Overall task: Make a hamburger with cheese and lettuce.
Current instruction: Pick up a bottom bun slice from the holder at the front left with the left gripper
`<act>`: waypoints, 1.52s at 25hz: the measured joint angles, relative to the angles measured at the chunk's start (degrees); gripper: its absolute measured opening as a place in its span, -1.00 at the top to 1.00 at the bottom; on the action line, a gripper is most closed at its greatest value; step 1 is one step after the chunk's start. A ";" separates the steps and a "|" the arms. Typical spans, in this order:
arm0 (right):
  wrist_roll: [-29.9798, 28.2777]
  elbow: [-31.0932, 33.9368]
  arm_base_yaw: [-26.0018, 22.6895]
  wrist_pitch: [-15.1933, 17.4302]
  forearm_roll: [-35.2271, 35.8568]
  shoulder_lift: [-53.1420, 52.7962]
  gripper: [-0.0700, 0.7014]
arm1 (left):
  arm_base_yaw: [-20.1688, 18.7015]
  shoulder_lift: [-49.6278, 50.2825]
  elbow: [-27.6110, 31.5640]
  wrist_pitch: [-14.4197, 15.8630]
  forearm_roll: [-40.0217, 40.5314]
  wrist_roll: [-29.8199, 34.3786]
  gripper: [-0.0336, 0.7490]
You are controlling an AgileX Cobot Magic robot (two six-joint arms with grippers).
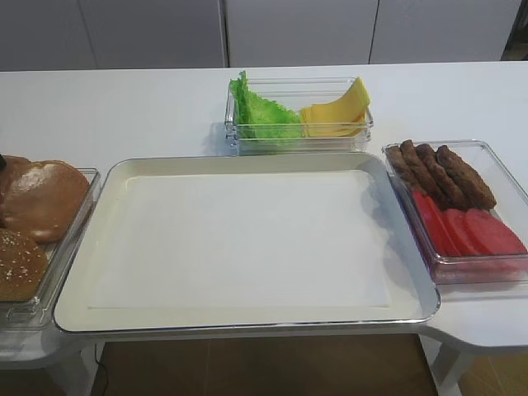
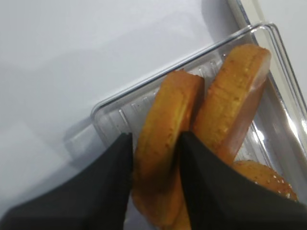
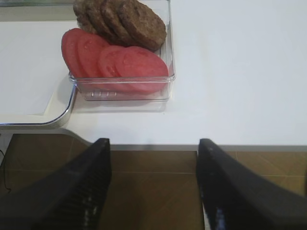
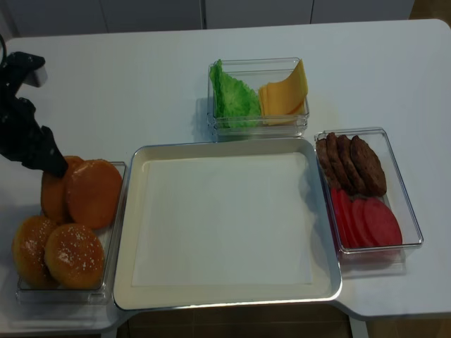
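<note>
At far left, a bun half point(image 2: 163, 148) standing on edge in its box point(image 2: 115, 115) is clamped between the left gripper point(image 2: 153, 182) jaws. Being leaned on by a second half point(image 2: 235, 100), it could drag that one out or slip if lifted askew. The tray point(image 1: 247, 318) awaits; lettuce point(image 1: 260, 115) and cheese point(image 1: 338, 109) sit behind. The right gripper point(image 3: 153, 191) hangs jaws apart, empty.

Back wall: pale grey cabinet panels point(image 1: 297, 29) with vertical seams, across the top of the frame.
Table: white tabletop point(image 1: 124, 103), rounded corner at lower right.
Floor: brown tiles point(image 3: 153, 165), visible below the table edge.
Light: soft, even.
</note>
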 joint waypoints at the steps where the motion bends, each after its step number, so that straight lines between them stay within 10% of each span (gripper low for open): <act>1: 0.00 0.00 0.00 0.00 0.00 0.00 -0.33 | 0.00 0.00 0.00 0.00 0.00 0.00 0.33; 38: -0.01 0.00 0.00 0.00 0.00 0.00 -0.28 | 0.00 -14.13 0.00 0.42 0.19 -1.19 0.56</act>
